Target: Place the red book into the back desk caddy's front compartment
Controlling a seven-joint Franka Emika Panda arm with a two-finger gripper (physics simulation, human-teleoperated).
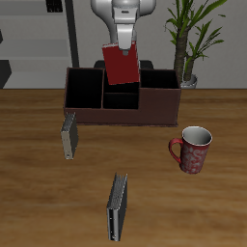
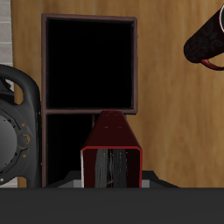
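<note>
Carrying stage, red book aloft above the caddy's middle

Nearest the table's front edge, a grey-black book [image 1: 117,207] and a red mug [image 1: 193,149], both untouched; farther back, the back desk caddy [image 1: 159,108]; above its small middle cells, the red book [image 1: 121,65] pinched in the gripper [image 1: 125,41], tilted (not yet inside); next, squaring up over the front compartment [image 1: 121,98], then lowering

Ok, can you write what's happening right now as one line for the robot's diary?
tool: shut on red book | book: upright, held above back desk caddy | front compartment: empty | placement: not yet done
</note>
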